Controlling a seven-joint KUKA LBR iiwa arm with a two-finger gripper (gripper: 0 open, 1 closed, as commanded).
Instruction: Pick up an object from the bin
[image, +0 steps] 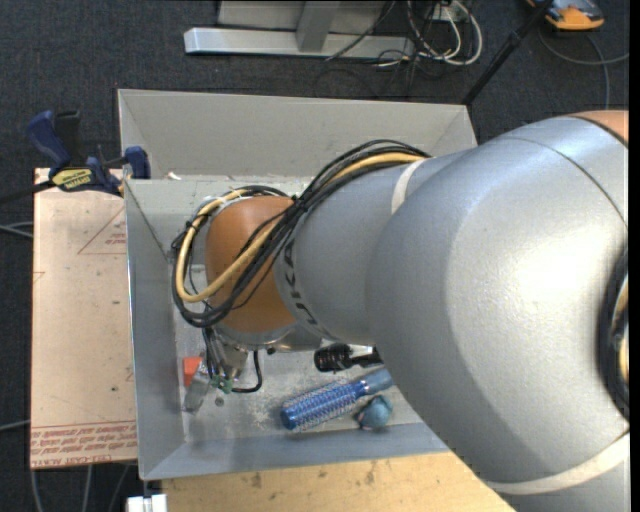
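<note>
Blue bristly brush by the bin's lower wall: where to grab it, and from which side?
Probably mid-head on the blue bristly plastic brush, from straight above, closing across its narrow width. It lies flat, with free space either side there; its handle end sits close beside a small blue-green ball.

Robotics lab or test room, by the look of it. A large grey industrial arm (480, 300) takes up the right of the view. It has an orange cover (255, 265) at the wrist, with yellow and black cables (235, 262) looped along it. It reaches into a grey metal bin (290, 115) with sloped walls. The floor (60, 60) around the bin is dark, short-pile carpet of the office kind. At the far edge lie a flat metal stand foot (290, 38) and a tangle of loose leads (440, 35) on the carpet. A dark slanted pole (500, 55) stands beside them.
</note>
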